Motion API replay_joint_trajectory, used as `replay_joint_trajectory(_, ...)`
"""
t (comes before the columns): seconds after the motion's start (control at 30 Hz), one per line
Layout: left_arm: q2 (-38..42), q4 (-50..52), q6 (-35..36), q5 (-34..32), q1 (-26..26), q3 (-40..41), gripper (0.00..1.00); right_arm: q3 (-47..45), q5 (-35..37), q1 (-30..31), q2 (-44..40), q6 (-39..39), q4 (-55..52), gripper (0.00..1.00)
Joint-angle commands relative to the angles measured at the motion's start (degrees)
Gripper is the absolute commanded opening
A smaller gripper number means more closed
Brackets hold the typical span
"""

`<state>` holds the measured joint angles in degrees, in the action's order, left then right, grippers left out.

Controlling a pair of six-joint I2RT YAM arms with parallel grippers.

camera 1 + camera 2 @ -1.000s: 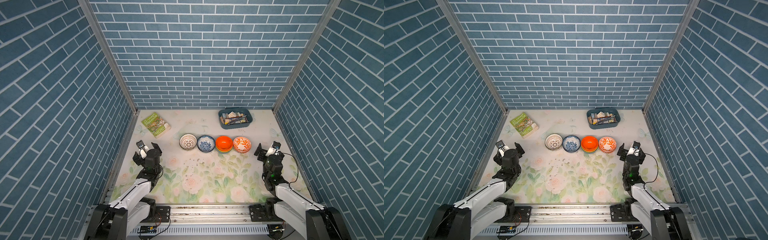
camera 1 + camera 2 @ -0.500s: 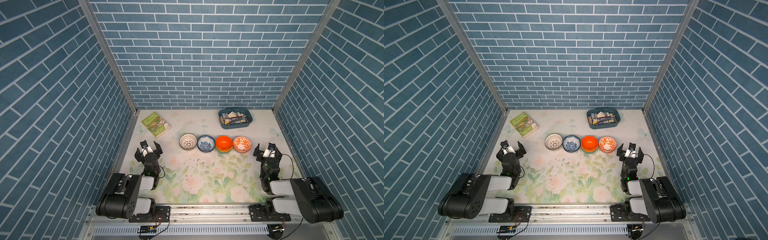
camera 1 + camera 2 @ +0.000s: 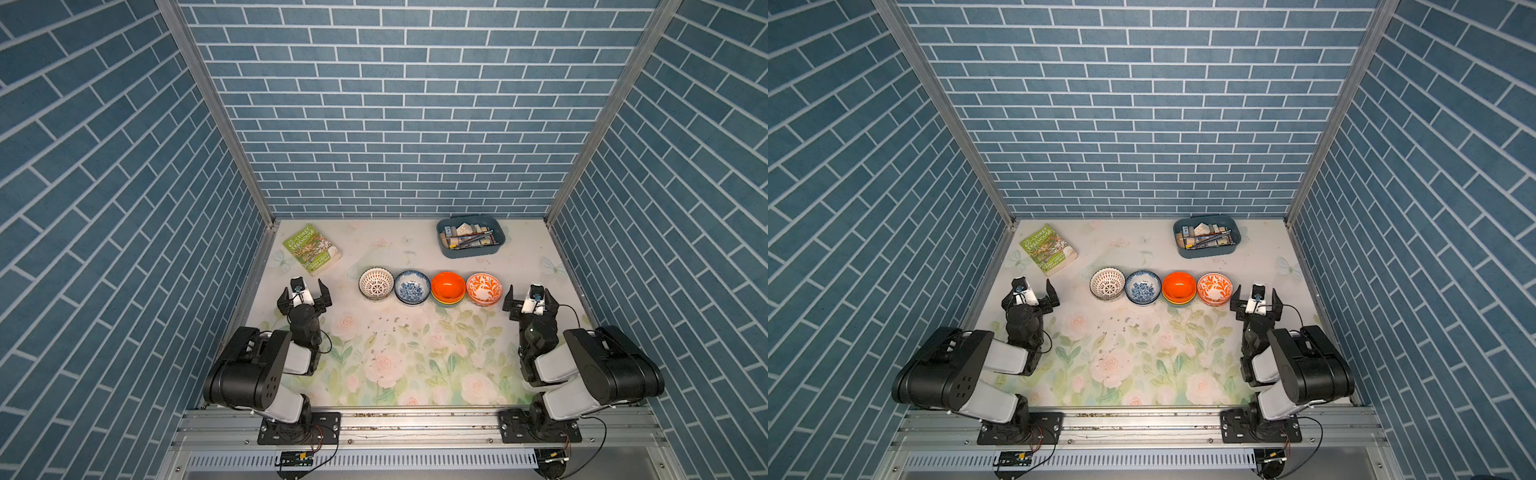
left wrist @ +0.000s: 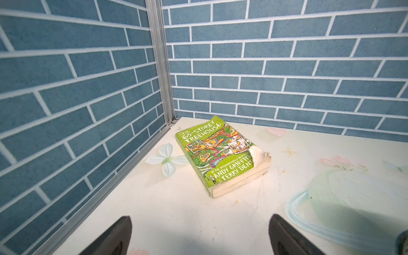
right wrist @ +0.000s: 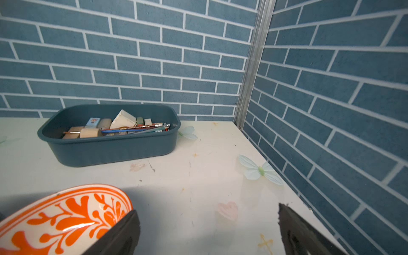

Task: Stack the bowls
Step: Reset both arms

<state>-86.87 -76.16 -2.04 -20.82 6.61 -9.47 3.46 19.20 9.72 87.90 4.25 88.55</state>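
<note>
Gripper on my left (image 3: pixel 304 294) has drawn back at centre-left, released and empty; the bowls (image 3: pixel 411 286) sit mid-frame in a row of four piles; my right gripper (image 3: pixel 530 296), likewise released, has retreated beside them, so stacking is probably finished.

Upright row, mid-tbl: lattice bowl (image 3: pixel 376 283); blue-floral bowl (image 3: pixel 412 286); orange-topped stack (image 3: pixel 447 286); orange-patt. bowl (image 3: pixel 483 289).

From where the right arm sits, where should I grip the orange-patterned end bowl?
Probably the rim of the orange-patterned bowl on the side facing the right gripper, coming from above, one jaw inside and one outside. It sits upright, and the plain orange bowl crowds its far side.
</note>
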Motion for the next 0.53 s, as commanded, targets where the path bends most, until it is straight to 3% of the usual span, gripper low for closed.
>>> replay_joint_trajectory(0.0, 0.2, -1.0, 0.6, 0.9, -0.5, -0.7, 1.00, 0.5, -1.1, 0.0, 0.8, 1.1, 3.3, 1.00)
replay_joint_trajectory(0.5, 0.0, -0.8, 0.6, 1.0, -0.5, -0.9, 1.00, 0.4, -1.1, 0.0, 0.6, 1.0, 3.4, 1.00)
